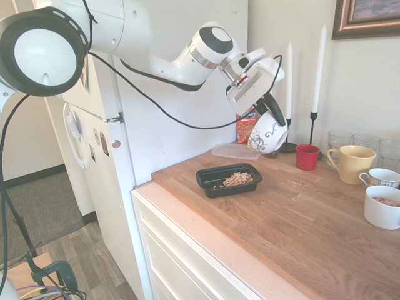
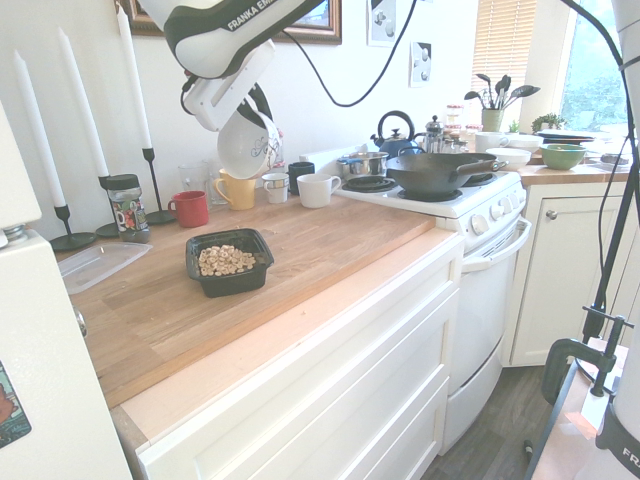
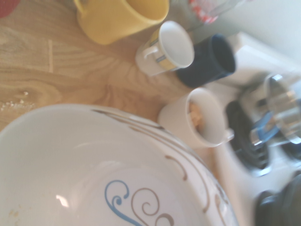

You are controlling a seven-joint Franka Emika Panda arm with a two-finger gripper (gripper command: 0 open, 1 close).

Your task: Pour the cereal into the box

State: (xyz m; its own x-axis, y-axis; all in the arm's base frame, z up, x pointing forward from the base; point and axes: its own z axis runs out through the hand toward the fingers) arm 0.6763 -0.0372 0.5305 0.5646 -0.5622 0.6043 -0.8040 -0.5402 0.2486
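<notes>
Clamped on the rim of a white bowl (image 1: 269, 134) with dark and blue swirls, the claw (image 1: 273, 112) hangs high over the far part of the table (image 1: 300, 219), its fingers together on the bowl's edge. That bowl tilts steeply, its opening turned to one side, and it is held in the air well above the wood. In the wrist view its pale inside fills the lower half of the picture with only a few crumbs showing.

On the table nearer the front edge sits the box (image 1: 229, 180), a shallow black tray with rounded corners, and the cereal (image 1: 237, 179) lies inside it as a small heap of light-brown pieces. From the other side, the same box (image 2: 229, 262) shows the cereal (image 2: 225, 260) spread over its floor. A few loose crumbs lie on the bare wood to the right of the box in the first exterior view.

Behind the box, against the wall, lies a clear flat plastic container (image 1: 236, 150), and an orange-red snack bag (image 1: 245, 127) stands just behind it, partly hidden by the bowl. Tall white candles (image 1: 319, 61) stand in dark holders by the wall. To their right are a red cup (image 1: 307, 157), a yellow mug (image 1: 352, 163), some clear glasses (image 1: 340, 139) and two white mugs (image 1: 382, 206). A stove with a dark pan (image 2: 436, 172) stands past the table's end in the second exterior view.
</notes>
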